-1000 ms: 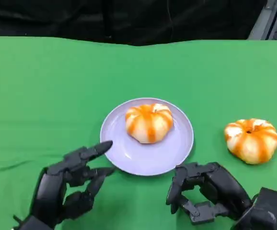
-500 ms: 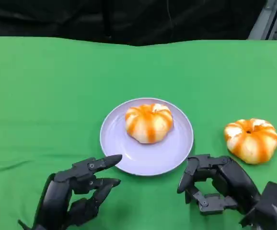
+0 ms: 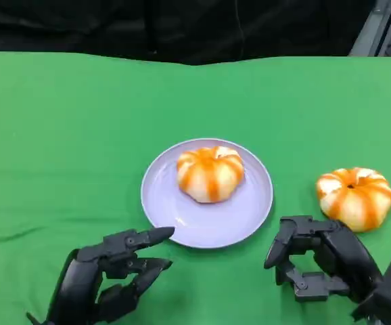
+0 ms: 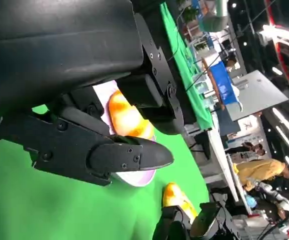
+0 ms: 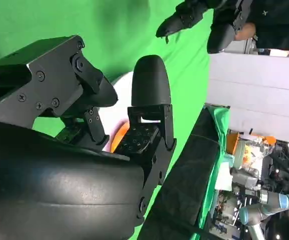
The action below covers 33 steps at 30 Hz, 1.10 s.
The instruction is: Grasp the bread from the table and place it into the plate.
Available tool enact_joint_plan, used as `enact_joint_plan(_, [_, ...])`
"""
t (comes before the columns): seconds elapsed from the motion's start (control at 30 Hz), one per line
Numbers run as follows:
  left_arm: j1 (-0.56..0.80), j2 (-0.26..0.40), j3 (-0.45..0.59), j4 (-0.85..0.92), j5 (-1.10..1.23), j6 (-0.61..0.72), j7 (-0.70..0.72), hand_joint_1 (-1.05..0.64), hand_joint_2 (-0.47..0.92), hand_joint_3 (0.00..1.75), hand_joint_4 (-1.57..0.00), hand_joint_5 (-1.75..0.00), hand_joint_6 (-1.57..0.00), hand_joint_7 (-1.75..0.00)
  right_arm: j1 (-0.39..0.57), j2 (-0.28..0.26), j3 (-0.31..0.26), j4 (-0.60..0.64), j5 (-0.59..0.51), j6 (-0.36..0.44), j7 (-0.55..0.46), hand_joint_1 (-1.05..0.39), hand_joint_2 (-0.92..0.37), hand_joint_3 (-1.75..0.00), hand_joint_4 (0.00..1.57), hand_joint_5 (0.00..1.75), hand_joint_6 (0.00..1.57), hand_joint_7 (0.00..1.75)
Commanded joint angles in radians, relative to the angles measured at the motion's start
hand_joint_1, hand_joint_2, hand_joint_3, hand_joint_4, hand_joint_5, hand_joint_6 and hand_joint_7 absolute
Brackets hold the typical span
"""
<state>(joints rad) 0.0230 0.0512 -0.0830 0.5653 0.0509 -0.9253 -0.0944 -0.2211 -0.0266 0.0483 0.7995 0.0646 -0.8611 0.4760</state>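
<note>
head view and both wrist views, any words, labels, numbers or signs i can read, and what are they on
None can be read.
The plate, the bread on the plate, the bread on the table and the green cloth carry no print.
The left hand and right hand show screws, no lettering.
Background clutter in the wrist views is too small and blurred to tell whether it carries any print.

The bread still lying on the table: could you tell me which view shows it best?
The head view: the bread on the table shows whole, beside the plate. The left wrist view catches part of it; in the right wrist view I cannot make it out.
</note>
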Motion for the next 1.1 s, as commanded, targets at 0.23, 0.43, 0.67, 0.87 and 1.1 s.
enact_joint_plan(0.23, [-0.010, 0.014, 0.025, 0.072, 0.019, -0.056, 0.010, -0.04, 0.92, 0.36, -1.17, -0.09, -1.06, -0.06, 0.010, -0.016, -0.013, 0.003, 0.020, -0.015, 0.008, 0.08, -0.55, -1.11, 0.91, 1.47, 0.90, 1.18])
enact_joint_plan(0.43, [-0.016, 0.021, 0.032, 0.088, 0.044, -0.073, 0.018, 0.02, 0.92, 0.40, -1.20, -0.11, -1.17, -0.10, 0.008, -0.020, -0.014, 0.008, 0.015, -0.017, 0.005, 0.07, -0.55, -1.10, 0.91, 1.46, 0.91, 1.16])
enact_joint_plan(0.67, [-0.018, 0.027, 0.040, 0.090, 0.085, -0.079, 0.039, 0.05, 0.90, 0.46, -0.90, -0.92, -1.13, -0.43, 0.004, -0.021, -0.016, 0.018, 0.016, -0.024, 0.006, 0.06, -0.56, -1.09, 0.91, 1.45, 0.91, 1.15])
enact_joint_plan(0.87, [-0.018, 0.028, 0.035, 0.096, 0.093, -0.078, 0.035, 0.07, 0.77, 0.70, -0.85, -1.33, -0.90, -1.07, 0.006, -0.019, -0.016, 0.019, 0.024, -0.013, 0.011, 0.07, -0.58, -1.05, 0.91, 1.45, 0.92, 1.13])
enact_joint_plan(1.1, [-0.027, 0.028, 0.035, 0.105, 0.101, -0.077, 0.032, -0.04, 0.63, 0.98, -0.76, -1.65, -0.76, -1.39, 0.001, -0.016, -0.013, 0.028, 0.019, -0.021, 0.009, 0.05, -0.58, -1.05, 0.91, 1.45, 0.92, 1.12])
